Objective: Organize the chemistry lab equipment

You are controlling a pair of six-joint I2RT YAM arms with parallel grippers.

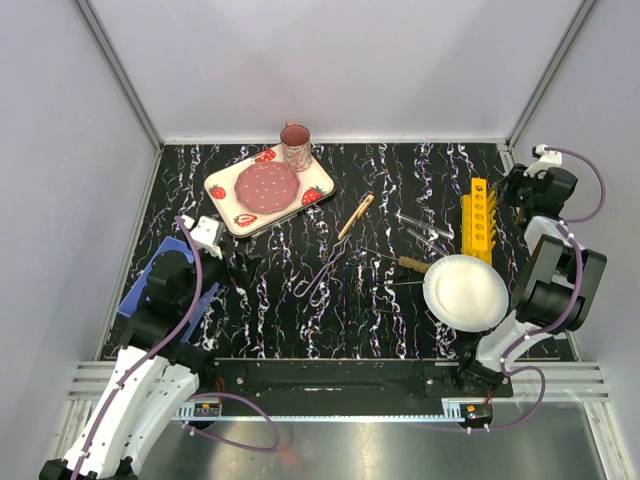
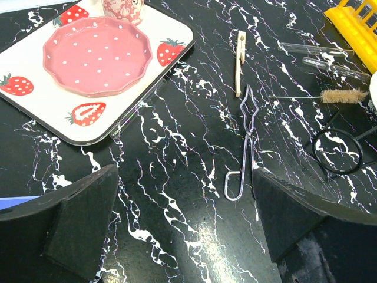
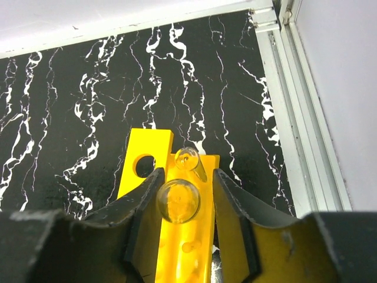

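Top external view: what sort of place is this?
Probably a staged robot test cell, not a real lab: blank enclosure walls, marble-print tabletop, yellow test tube rack and wire tong laid out with a strawberry tray.

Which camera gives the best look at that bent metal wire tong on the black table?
The left wrist view: the wire tong lies close and sharp there, visible from its loop end to its tips. The top external view shows it too, but small and thin. The right wrist view does not show it at all.

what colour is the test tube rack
Bright yellow. The test tube rack shows best in the right wrist view.
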